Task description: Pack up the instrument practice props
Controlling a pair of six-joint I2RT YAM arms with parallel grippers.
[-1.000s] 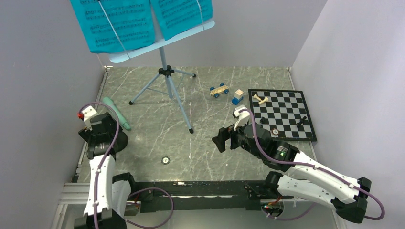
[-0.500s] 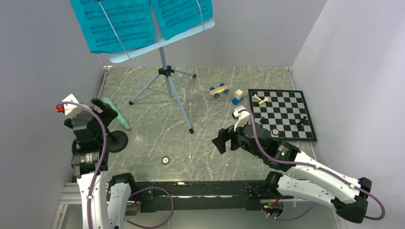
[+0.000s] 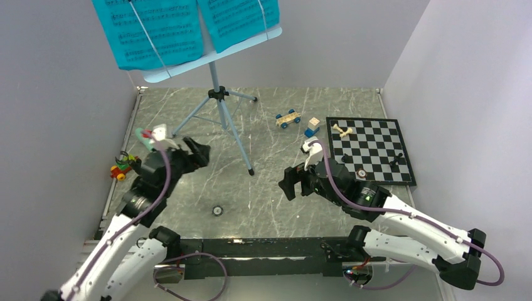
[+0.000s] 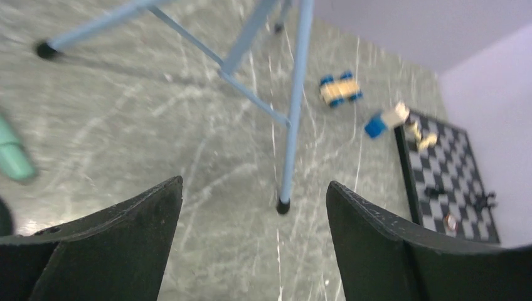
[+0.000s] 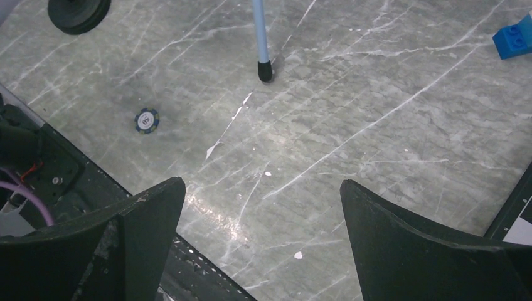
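— What sits furthest left?
— A red-and-yellow toy car (image 3: pixel 120 168), at the left edge of the marble table (image 3: pixel 270 144). Just right of it the mint-green microphone (image 4: pixel 12 157) lies on the table. From above, the left arm hides all but its tip.
— And the left gripper?
— The left gripper (image 4: pixel 254 185) hovers over the table to the right of the microphone. Its fingers are spread wide with nothing between them, and it points toward the near leg of the music stand.
— Where is that stand?
— The pale-blue music stand (image 3: pixel 216 78) is upright at the far side, left of centre, with its tripod feet on the table. The turquoise music sheets (image 3: pixel 150 31) rest on its tilted tray.
— The microphone's own stand?
— Its round black base (image 5: pixel 78 11) shows, in the right wrist view, flat on the table left of the tripod's near foot. A small round chip (image 3: pixel 218 211) lies nearer the arms.
— The right gripper?
— The right gripper (image 5: pixel 262 183) is near the centre, over bare table, with its fingers apart and empty.
— Further right?
— A wooden car (image 3: pixel 288 118) with blue wheels and a blue block (image 3: pixel 312 130). Then comes the chessboard (image 3: pixel 373 150) with a few pieces, at the right side.
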